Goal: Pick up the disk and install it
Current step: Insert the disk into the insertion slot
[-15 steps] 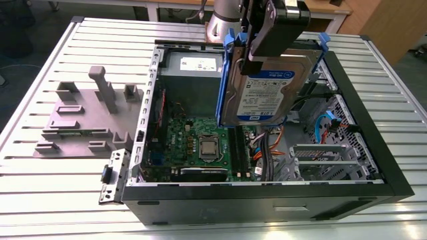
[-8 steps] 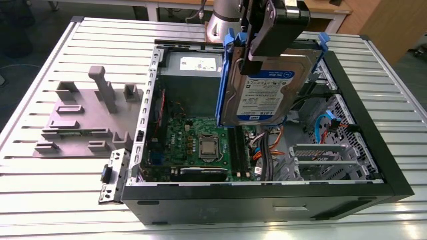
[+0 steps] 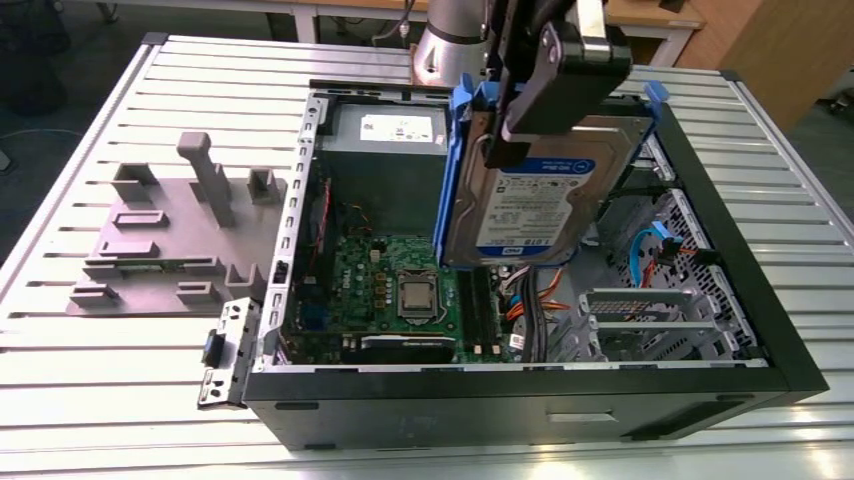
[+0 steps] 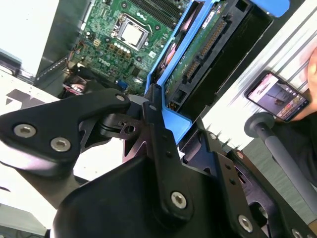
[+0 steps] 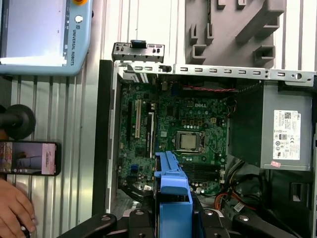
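The disk (image 3: 534,205), a silver drive with a white-and-blue label in a blue carrier, hangs on edge over the open computer case (image 3: 534,395). Its lower edge is level with the case's top, above the motherboard (image 3: 387,290). My gripper (image 3: 534,95) is shut on the disk's upper end. In the second wrist view the fingers (image 4: 156,124) clamp the blue carrier, and the disk (image 4: 198,59) shows its green circuit side. In the first wrist view the carrier's blue edge (image 5: 173,191) sticks out from the gripper (image 5: 171,223) over the motherboard (image 5: 183,129).
A grey power-supply box (image 3: 387,135) fills the case's far corner. Orange and blue cables (image 3: 654,255) lie by the drive cage. A grey fixture (image 3: 174,230) sits on the table at the exterior view's left. A pendant (image 5: 44,34), a phone (image 5: 29,157) and a hand (image 5: 12,208) are beside the case.
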Action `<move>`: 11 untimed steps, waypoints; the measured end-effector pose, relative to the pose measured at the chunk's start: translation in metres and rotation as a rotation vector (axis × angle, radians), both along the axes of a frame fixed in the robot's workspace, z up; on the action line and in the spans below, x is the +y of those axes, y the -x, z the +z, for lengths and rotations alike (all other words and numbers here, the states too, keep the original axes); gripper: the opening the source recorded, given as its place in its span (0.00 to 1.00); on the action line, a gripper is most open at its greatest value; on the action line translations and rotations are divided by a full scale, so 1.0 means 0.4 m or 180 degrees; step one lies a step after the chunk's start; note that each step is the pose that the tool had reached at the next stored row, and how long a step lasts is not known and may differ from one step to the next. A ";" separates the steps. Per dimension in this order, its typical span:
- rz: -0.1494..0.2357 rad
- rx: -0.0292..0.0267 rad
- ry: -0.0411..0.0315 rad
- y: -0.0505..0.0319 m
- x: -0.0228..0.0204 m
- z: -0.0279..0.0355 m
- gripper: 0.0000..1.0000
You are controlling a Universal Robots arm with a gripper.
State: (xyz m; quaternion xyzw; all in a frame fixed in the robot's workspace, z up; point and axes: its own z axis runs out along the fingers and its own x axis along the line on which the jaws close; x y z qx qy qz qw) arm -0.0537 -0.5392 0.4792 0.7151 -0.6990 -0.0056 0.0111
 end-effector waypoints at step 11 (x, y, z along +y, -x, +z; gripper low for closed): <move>-0.0001 0.0001 -0.0147 -0.037 -0.029 -0.008 0.36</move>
